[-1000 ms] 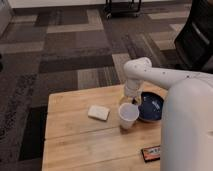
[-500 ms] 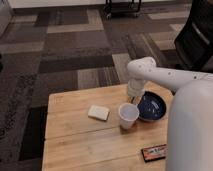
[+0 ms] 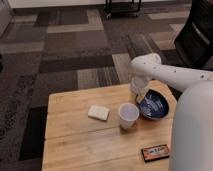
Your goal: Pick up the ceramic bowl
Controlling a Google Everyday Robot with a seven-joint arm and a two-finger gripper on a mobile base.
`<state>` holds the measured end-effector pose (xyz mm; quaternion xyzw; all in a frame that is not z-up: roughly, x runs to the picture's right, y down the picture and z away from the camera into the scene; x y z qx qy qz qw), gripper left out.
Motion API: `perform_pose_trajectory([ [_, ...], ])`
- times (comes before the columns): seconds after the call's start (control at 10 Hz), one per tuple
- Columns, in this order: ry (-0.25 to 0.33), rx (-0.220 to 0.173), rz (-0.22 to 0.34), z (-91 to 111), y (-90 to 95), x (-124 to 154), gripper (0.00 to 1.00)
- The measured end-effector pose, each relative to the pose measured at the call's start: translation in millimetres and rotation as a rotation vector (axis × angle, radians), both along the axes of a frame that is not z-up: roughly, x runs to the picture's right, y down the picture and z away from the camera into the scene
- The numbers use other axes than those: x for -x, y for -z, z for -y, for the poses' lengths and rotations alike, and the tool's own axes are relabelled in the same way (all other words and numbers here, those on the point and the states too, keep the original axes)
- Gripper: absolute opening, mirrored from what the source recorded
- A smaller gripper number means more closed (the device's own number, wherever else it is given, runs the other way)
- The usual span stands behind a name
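Note:
The ceramic bowl is dark blue and glossy. It sits tilted at the right side of the wooden table, with its left rim raised. My gripper hangs from the white arm at the bowl's left rim, just behind the white paper cup. The arm's wrist partly hides the fingers.
A pale sponge-like block lies left of the cup. A small orange and black packet lies near the table's front right edge. A black office chair stands at the right, and a wheeled cart base at the far back.
The bowl's left rim has risen a little, so the bowl is more tilted than before. The gripper has stayed at that rim. Cup, block and packet have not moved.

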<state>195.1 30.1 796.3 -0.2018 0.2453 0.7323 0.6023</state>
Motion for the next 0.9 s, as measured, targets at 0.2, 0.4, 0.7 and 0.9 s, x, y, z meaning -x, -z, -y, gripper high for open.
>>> perform_pose_trajectory([
  [0.2,-0.011,-0.047,-0.026,25.9,16.7,-9.6,0.0],
  [0.4,-0.009,-0.123,-0.041,67.0,44.0,-15.4,0.0],
  [0.7,0.003,-0.199,-0.072,98.8,68.0,-26.8,0.0],
  [0.9,0.005,-0.2,-0.069,99.6,67.7,-24.7,0.0],
])
